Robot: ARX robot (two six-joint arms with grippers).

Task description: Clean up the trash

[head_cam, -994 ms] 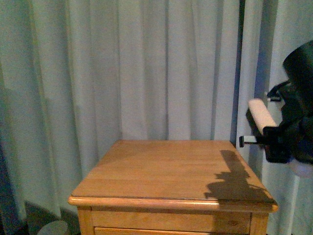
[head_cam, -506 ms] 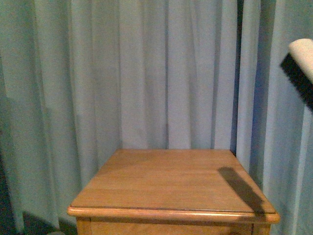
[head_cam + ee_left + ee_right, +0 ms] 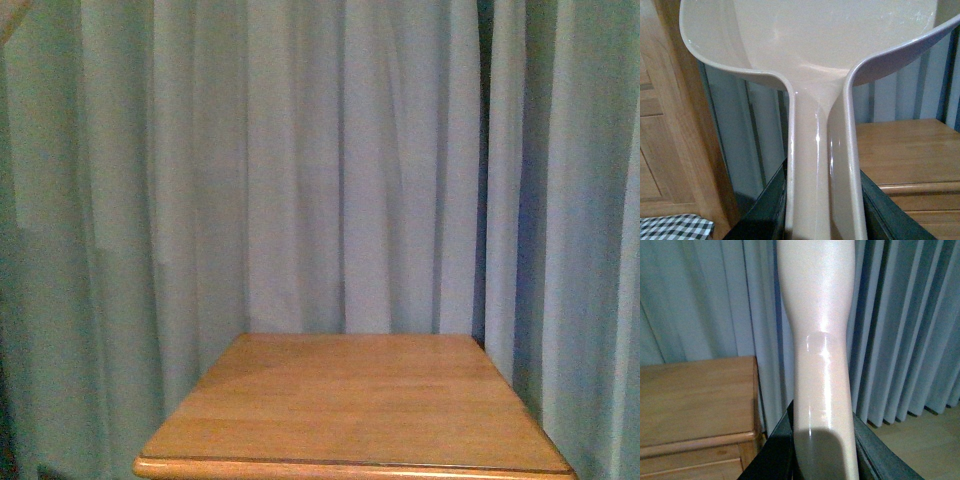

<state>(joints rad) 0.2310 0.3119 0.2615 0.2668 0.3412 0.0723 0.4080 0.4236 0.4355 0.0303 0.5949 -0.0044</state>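
Note:
No white wad of trash shows in any view. My left gripper (image 3: 822, 200) is shut on the handle of the pale pink dustpan (image 3: 815, 40), whose pan spreads wide above the jaws. My right gripper (image 3: 822, 440) is shut on the pale pink handle of the brush (image 3: 820, 315); its bristles are out of view. Neither gripper shows in the front view. A pale sliver at the front view's upper left corner (image 3: 10, 15) cannot be identified.
A wooden nightstand (image 3: 350, 400) stands before pale blue curtains (image 3: 350, 150). It also shows in the left wrist view (image 3: 910, 150) and the right wrist view (image 3: 695, 395). Wooden furniture (image 3: 665, 125) and a checked cloth (image 3: 675, 227) are beside the dustpan. Bare floor (image 3: 920, 445) lies by the curtains.
The brush and my right gripper have gone up and out of the front view at the right. Their shadow has left the nightstand top, which now sits lower in the frame.

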